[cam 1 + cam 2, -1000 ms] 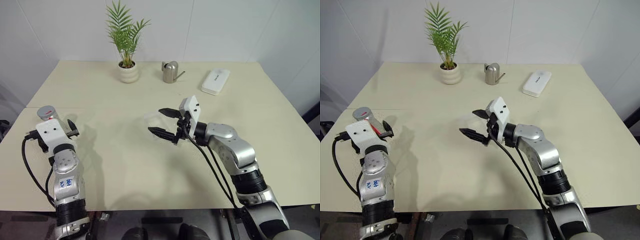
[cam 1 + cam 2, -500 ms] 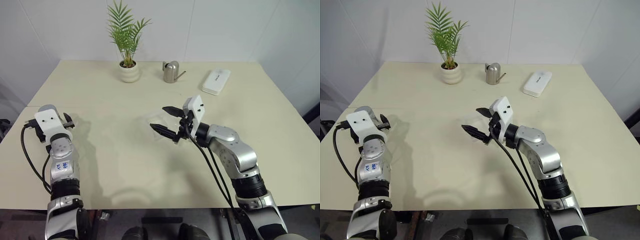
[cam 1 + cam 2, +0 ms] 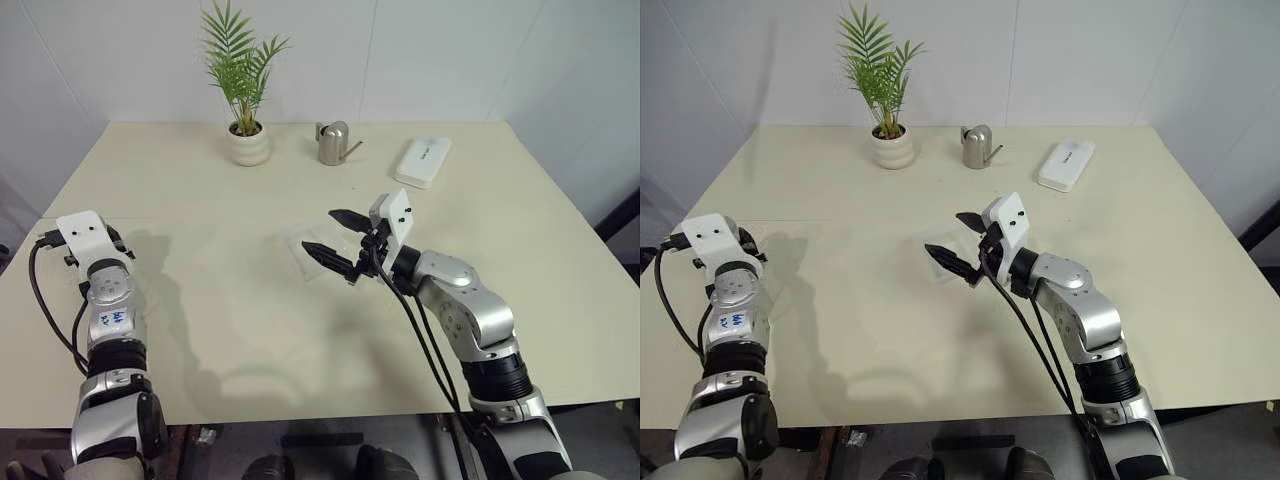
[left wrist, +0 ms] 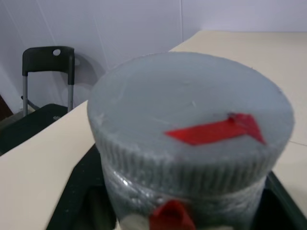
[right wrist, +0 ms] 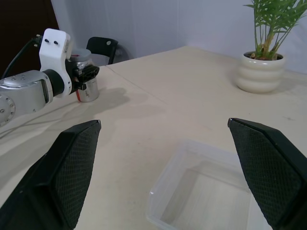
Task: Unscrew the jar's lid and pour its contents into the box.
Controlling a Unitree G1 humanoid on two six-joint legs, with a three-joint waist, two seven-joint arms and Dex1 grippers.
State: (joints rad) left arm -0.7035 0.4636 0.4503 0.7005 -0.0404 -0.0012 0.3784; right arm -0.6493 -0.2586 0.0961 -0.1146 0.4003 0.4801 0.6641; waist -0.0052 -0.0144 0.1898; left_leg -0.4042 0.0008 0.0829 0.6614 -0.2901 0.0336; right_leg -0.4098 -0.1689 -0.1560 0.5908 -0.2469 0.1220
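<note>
Black left hand [image 5: 85,73] clamps jar [image 5: 88,89]; right hand [image 3: 334,238] gapes.

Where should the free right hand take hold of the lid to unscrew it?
Grip the lid by its ribbed rim, coming from above onto its flat top. The left hand is already shut on the jar lower down, leaving the cap exposed; the right hand is open over the box.
</note>
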